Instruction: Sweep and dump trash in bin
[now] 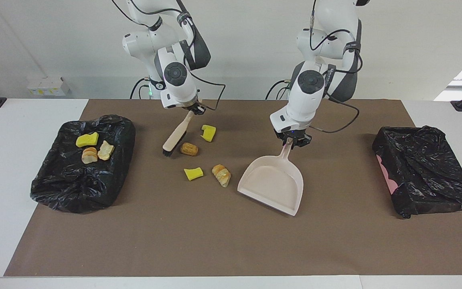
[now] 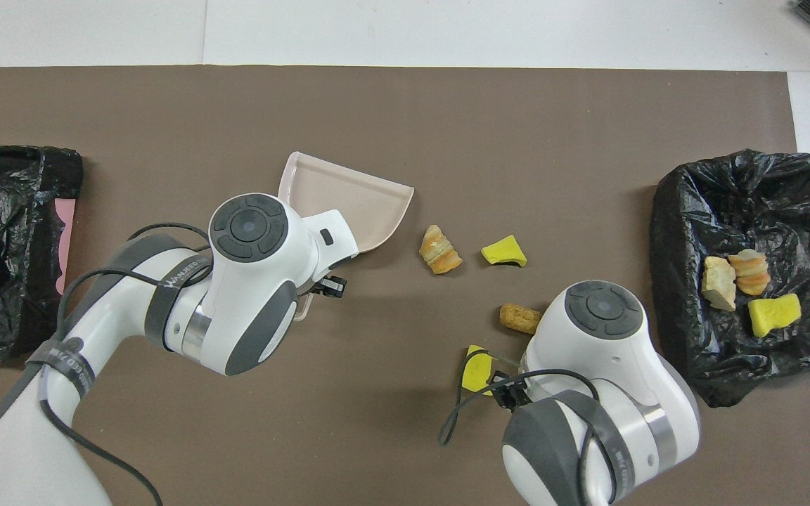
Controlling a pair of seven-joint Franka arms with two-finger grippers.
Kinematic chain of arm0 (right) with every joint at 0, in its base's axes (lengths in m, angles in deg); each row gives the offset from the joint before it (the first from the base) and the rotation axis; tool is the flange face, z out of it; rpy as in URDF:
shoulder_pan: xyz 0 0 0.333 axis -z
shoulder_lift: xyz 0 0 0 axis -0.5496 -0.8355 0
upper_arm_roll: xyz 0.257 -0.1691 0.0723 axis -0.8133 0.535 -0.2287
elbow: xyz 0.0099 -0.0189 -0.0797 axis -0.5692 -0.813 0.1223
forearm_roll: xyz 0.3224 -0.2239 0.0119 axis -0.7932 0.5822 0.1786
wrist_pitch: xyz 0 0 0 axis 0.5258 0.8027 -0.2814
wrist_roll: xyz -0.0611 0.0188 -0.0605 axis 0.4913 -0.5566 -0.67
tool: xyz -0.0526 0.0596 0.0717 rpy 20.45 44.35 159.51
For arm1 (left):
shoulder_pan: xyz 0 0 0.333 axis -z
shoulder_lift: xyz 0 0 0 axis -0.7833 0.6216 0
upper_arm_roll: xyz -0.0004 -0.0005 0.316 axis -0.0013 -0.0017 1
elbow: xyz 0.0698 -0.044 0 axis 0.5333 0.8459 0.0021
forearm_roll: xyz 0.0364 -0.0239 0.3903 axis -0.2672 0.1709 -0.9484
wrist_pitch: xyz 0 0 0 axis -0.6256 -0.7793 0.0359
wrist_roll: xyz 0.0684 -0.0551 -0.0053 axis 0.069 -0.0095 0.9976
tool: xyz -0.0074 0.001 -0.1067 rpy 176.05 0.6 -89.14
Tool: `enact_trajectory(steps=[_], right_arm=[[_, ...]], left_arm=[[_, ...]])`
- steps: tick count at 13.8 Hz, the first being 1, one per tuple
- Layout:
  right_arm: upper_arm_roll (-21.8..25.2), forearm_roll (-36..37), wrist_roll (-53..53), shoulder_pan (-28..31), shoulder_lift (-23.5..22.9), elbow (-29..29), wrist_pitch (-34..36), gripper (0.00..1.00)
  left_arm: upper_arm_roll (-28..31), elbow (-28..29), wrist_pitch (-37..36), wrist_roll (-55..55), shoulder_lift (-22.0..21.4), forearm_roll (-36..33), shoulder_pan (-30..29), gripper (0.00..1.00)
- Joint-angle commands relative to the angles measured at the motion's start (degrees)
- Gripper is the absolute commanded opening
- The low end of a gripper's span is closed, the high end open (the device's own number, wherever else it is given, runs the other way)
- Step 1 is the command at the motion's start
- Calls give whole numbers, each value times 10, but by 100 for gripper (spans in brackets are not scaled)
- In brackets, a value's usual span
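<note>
Trash (image 1: 93, 147) is lying in two places: we are seeing three bits, one yellow sponge-like chunk and two golden-brown bread-like pieces, resting inside the black plastic-lined bin (image 1: 74, 188) at the right arm's end of the surface (image 1: 199, 241), and four more bits (image 1: 201, 154) lying loose on the brown mat near the middle. A second black plastic-lined bin (image 1: 427, 176), with a pink patch showing at its edge, is sitting at the left arm's end; we are making out nothing in it.

We are holding the beige dustpan (image 1: 273, 182) with our left gripper (image 1: 293, 141), which is clamping the tip of its handle; the pan is held tilted above the mat, its open mouth angled partly toward the loose bits, with the croissant-like piece (image 1: 221, 175) just beside its near corner. Our right gripper (image 1: 194, 109) is closing tight on the handle of the beige, black-bristled brush (image 1: 175, 135), which is slanting down with its bristles at the mat just beside the brown bread roll (image 1: 189, 149), on the side toward the filled bin.
</note>
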Motion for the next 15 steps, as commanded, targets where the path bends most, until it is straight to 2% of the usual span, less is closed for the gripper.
enact_trajectory(steps=[1, 4, 6, 8, 11, 15], right_arm=[[-6, 5, 35, 5, -7, -3, -39, 0], [-7, 2, 56, -2, -44, 33, -41, 0], [-7, 1, 59, -11, -83, 74, -41, 0], [-7, 6, 83, -10, -105, 107, -41, 0], [-6, 11, 182, 0, -127, 138, -39, 0], [-7, 19, 209, -10, -155, 156, -44, 0]], left_arm=[[-3, 20, -9, -95, -24, -10, -19, 0], [-3, 45, -1, -227, -36, -18, -40, 0], [-3, 74, 31, -290, -49, -60, -40, 0], [-4, 99, 48, -315, -62, -79, -39, 0], [-5, 128, 58, -369, -71, -106, -32, 0], [-7, 161, 104, -368, -75, -107, -11, 0]])
